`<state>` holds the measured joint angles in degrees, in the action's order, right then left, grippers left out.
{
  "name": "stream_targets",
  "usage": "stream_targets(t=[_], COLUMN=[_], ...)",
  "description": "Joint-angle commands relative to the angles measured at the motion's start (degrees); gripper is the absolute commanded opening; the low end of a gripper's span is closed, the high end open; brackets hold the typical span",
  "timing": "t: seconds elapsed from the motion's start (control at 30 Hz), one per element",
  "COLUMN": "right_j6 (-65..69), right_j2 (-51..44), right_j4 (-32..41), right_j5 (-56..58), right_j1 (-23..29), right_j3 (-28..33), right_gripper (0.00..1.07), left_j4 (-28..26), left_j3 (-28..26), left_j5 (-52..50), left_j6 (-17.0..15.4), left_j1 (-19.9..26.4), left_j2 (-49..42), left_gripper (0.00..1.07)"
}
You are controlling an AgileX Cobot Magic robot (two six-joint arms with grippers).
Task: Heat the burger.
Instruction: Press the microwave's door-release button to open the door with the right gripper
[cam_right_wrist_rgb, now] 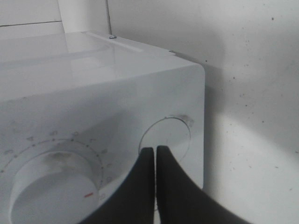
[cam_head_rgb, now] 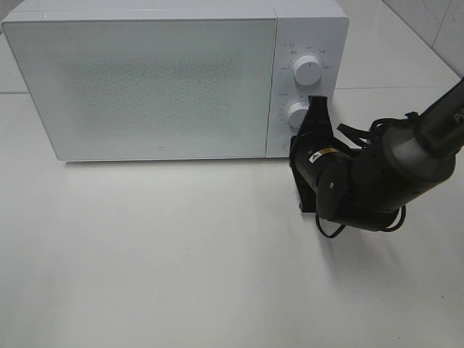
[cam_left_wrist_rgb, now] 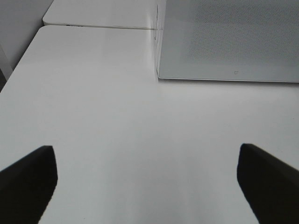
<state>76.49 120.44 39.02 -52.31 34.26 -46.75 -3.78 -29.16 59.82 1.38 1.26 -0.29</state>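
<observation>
At microwave (cam_head_rgb: 145, 80) round btn (cam_right_wrist_rgb: 167, 132), right pincer (cam_right_wrist_rgb: 155, 150) tips pressed together.

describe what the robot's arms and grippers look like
The right arm is chunky, rounded and dark grey to black, with a small yellow-and-white label near the wrist and black cables looping around it. The right gripper has slim, tapering matte black fingers. The left gripper shows only two blunt black fingers; its arm is out of view.

no legible txt on microwave (cam_head_rgb: 145, 87)
</observation>
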Motion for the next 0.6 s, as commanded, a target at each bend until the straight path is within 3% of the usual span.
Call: stream_targets(t=[0.03, 0.6], right_j6=[-0.29, -4.47], right_j2=[1.26, 3.09], right_j4=[0.69, 4.81], right_j5=[1.26, -0.11], right_j1=[-0.4, -1.03], right_j3=[-1.55, -4.93], right_gripper=[0.0, 0.0], left_j4=[-0.46, -0.46], left_j3=[0.29, 0.29], left_j5=[-0.4, -0.4], left_j6=[-0.17, -0.17], left_j1=[0.11, 0.11], left_j2=[-1.2, -1.2], left_gripper=[1.0, 1.0])
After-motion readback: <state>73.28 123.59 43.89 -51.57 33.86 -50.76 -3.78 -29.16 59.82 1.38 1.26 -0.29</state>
